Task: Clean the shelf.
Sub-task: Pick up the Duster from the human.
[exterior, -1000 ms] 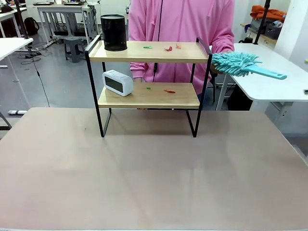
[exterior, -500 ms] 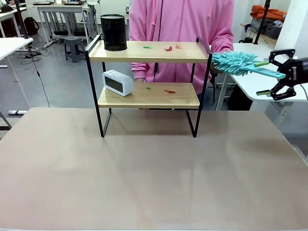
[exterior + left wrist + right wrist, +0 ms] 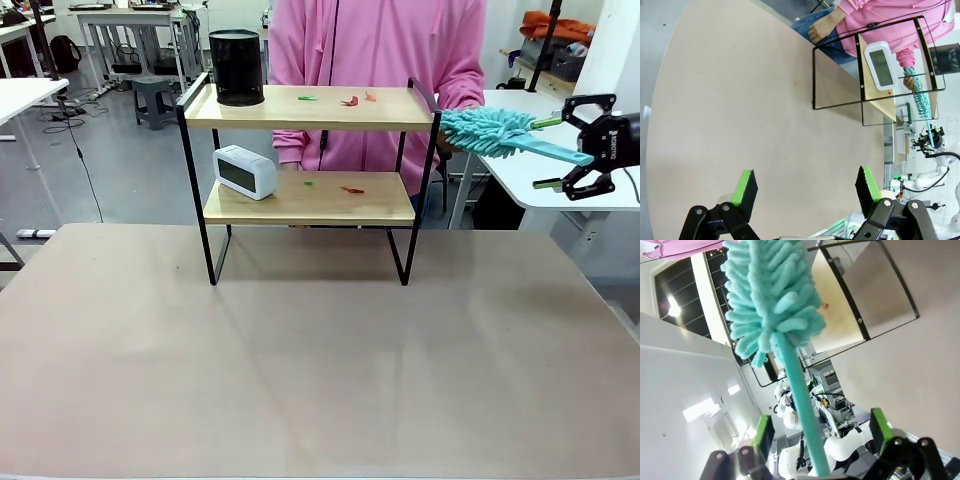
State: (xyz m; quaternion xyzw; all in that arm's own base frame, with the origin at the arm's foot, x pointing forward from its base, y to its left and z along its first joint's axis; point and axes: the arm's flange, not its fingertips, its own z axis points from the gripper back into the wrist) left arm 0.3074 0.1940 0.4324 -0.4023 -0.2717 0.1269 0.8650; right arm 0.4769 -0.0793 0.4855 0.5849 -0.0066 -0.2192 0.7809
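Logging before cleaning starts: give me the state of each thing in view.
Two-tier wooden shelf with black frame: standing, coloured scraps on both boards.
Black mesh cup: upright on top board.
White digital clock: on lower board.
Teal fluffy duster: held out by person, not yet gripped.
Right hand: open, fingers either side of duster's handle.
Left hand: open, above tan table.
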